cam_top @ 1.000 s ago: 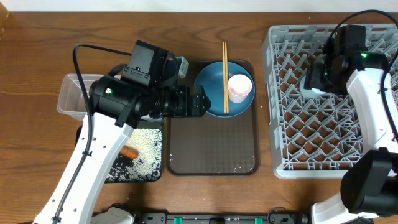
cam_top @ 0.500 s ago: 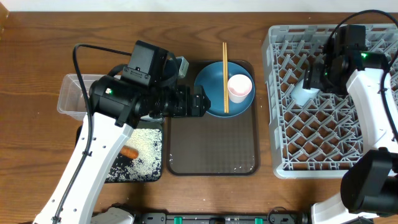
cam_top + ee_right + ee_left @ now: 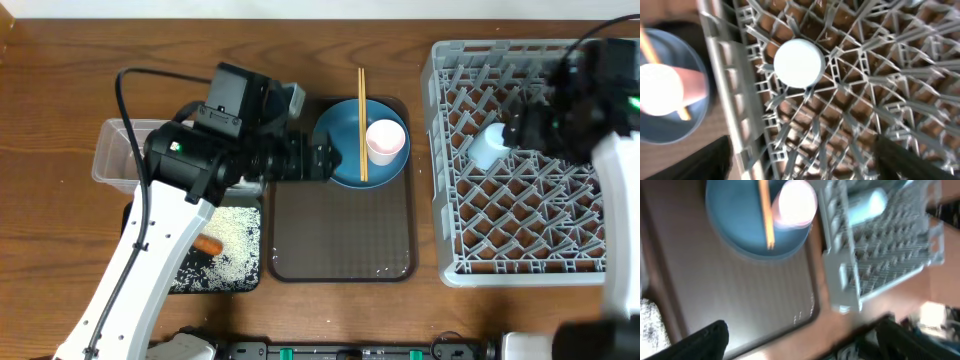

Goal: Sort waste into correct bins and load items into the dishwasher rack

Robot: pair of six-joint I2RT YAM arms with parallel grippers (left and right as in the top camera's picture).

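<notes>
View from above a wooden table [image 3: 60, 90], with both of my arms over it.

My left gripper [image 3: 802, 327] hangs over the brown tray [image 3: 340, 240], just beside the blue plate [image 3: 340, 170]. Its fingers [image 3: 710, 340] are spread wide, with nothing between them. The plate lies at the far end of the brown tray. A pink cup [image 3: 385, 140] stands on the plate, mouth up. The wooden chopsticks [image 3: 362, 110] lie across the plate just beside the cup, with one end reaching past the tray's far rim.

My right gripper [image 3: 803, 141] hovers over the left part of the dishwasher rack [image 3: 520, 230]. Its fingers [image 3: 912, 160] are also parted and hold nothing. The light blue cup [image 3: 797, 62] sits among the rack's pegs, apart from both fingers, with its round closed base turned toward my right wrist camera. From overhead it is near the rack's left rim, toward the far side. My right arm is blurred in that view.

On the left side of the table, the black tray [image 3: 190, 278] holds a spread of white rice bits [image 3: 235, 240]. An orange carrot piece [image 3: 208, 244] lies at the edge of the rice. The clear tub [image 3: 115, 150] sits just beyond the black tray, partly under my left arm. I cannot tell what is inside it.
</notes>
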